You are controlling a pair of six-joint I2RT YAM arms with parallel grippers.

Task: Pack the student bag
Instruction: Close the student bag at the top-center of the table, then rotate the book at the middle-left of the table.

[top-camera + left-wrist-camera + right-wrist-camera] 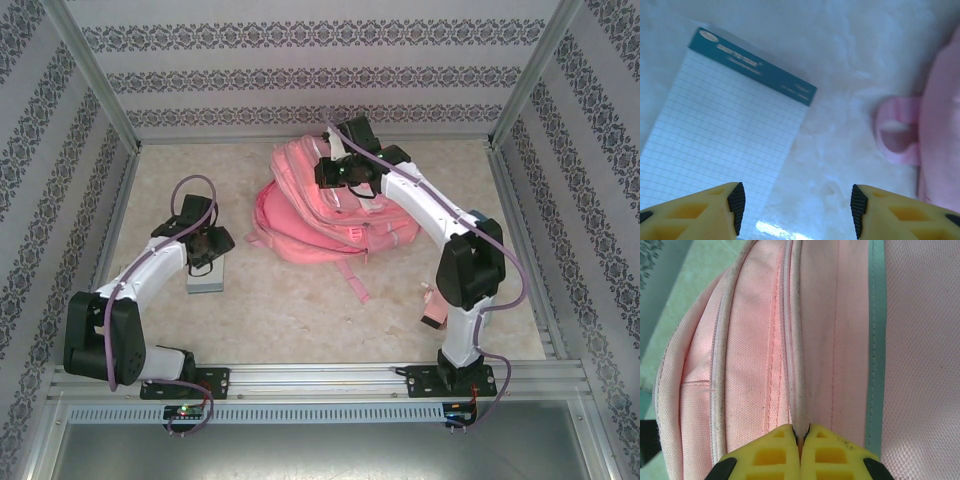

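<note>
The student bag (310,215) is a pink backpack lying at the back middle of the table. My right gripper (330,172) is over its top end. In the right wrist view the yellow fingers of the right gripper (801,432) are shut on a fold of the bag's (765,340) fabric along a zip seam. My left gripper (203,262) hovers over a lined notepad (205,278) to the left of the bag. In the left wrist view the left gripper (798,207) is open and empty. The notepad (720,135), with its teal header, lies under the left finger, and the bag's edge (940,125) is at the right.
A pink strap (355,280) trails from the bag toward the front, and a strap loop (897,130) lies beside the bag. A small pink object (435,310) sits by the right arm's base. Patterned walls and metal rails (300,375) enclose the table.
</note>
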